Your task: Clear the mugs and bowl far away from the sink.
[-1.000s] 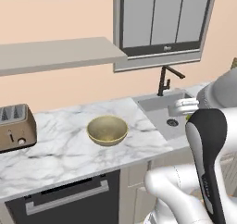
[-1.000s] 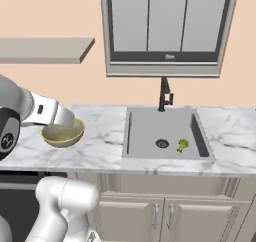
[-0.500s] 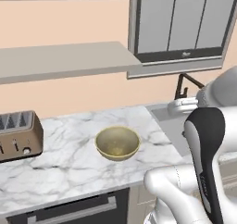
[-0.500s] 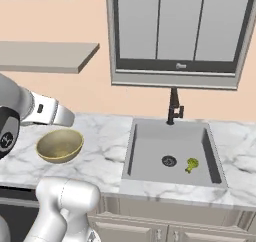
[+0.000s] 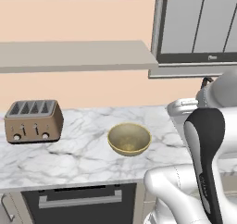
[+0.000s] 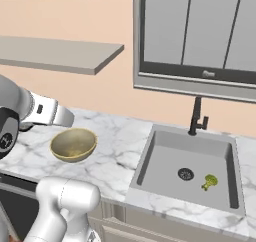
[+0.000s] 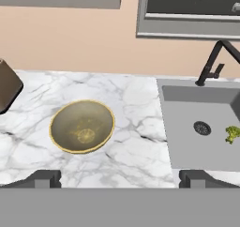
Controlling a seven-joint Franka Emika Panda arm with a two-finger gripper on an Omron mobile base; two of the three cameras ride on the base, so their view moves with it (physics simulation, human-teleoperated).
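Tan-olive and empty, the bowl [image 7: 82, 126] sits upright on the marble counter [image 7: 136, 151], to the left of the sink [image 7: 201, 132] with a stretch of bare marble between them. In the left base view the bowl [image 5: 129, 138] lies between the toaster [image 5: 33, 121] and the arm; in the right base view the bowl [image 6: 73, 144] lies just below and right of the white forearm.

The gripper [image 7: 119, 178] has its two dark tips spread as wide as they go, nothing between them, hanging above the counter's front edge. From the hand view the bowl lies ahead of the pincer and off toward the left tip, nearer the wall than the tips are. Being round, the bowl has no long axis to line up with, so the grip probably has to take one point of the rim, one finger inside and one outside.

How high the tips stand above the rim is hard to judge here. A small green thing [image 7: 231, 133] lies in the sink basin near the drain [image 7: 202, 127]; it looks more like a vegetable than a mug
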